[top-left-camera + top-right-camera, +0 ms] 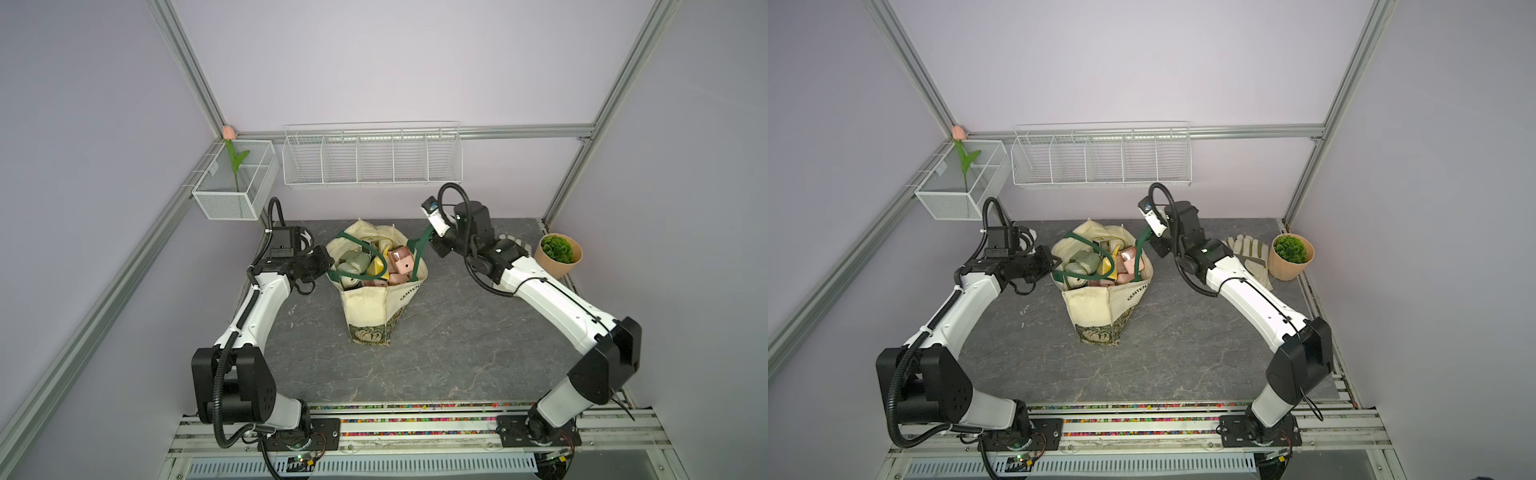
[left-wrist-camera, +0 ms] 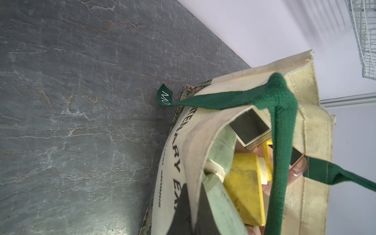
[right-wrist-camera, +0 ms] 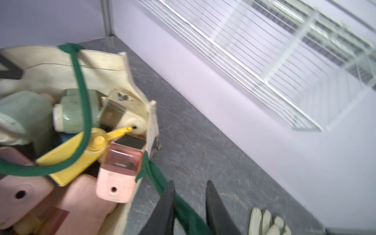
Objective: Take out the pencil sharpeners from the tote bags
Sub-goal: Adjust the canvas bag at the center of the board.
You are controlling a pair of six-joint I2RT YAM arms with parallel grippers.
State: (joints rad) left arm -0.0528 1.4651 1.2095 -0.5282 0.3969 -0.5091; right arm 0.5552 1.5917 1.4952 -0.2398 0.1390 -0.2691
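Standing upright in the middle of the veined, slate-grey desk (image 1: 457,353), nearer its back edge, the cream canvas tote bag (image 1: 376,309) is crammed with boxy plastic pencil sharpeners (image 1: 380,262), all of them inside it. Both top views put the left claw (image 1: 326,266) at the bag's left rim. Only the left wrist view shows its dark fingers (image 2: 187,207) pinched tight on the canvas there, beside black printed lettering. The right wrist view alone shows the right claw (image 3: 190,184) partly open around the woven green handle (image 3: 151,171), which runs taut from the rim. That view also shows a glossy pink sharpener (image 3: 118,183) and a yellow crank (image 3: 114,133). Pale work gloves (image 1: 1246,253) lie plain in a top view, beside the tan plant pot (image 1: 1289,262) at the desk's right back corner.
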